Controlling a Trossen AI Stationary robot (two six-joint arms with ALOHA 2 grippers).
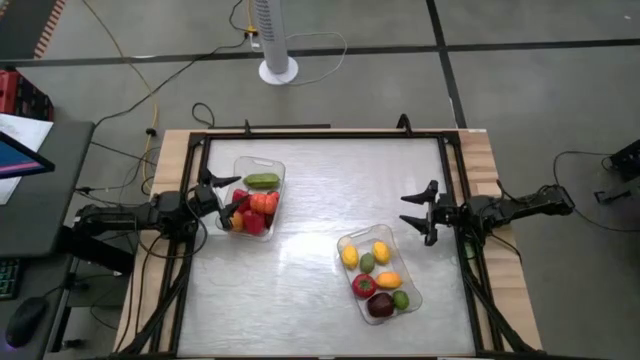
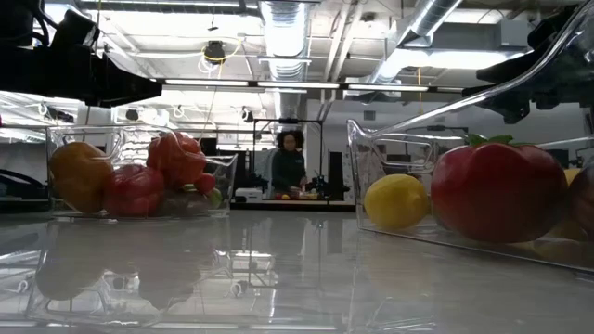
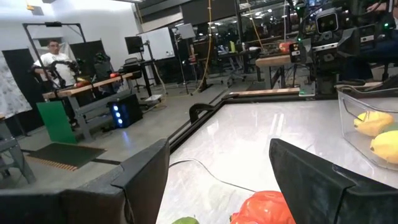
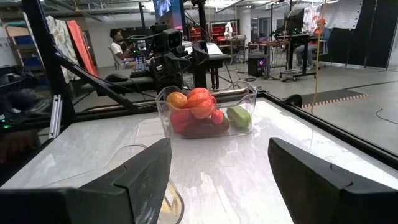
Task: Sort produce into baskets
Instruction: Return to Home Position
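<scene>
Two clear plastic baskets stand on the table. The left basket (image 1: 256,196) holds red and orange pieces and a green one; it also shows in the right wrist view (image 4: 205,112). The right basket (image 1: 378,272) holds yellow, green, orange, red and dark maroon pieces. My left gripper (image 1: 226,194) is open and empty above the left basket's left edge. My right gripper (image 1: 418,210) is open and empty just to the upper right of the right basket. No produce lies loose on the table.
A dark frame (image 1: 325,134) runs round the shiny table top. A white fan base (image 1: 278,70) and cables lie on the floor beyond the far edge. A person (image 2: 290,165) stands far off in the room behind.
</scene>
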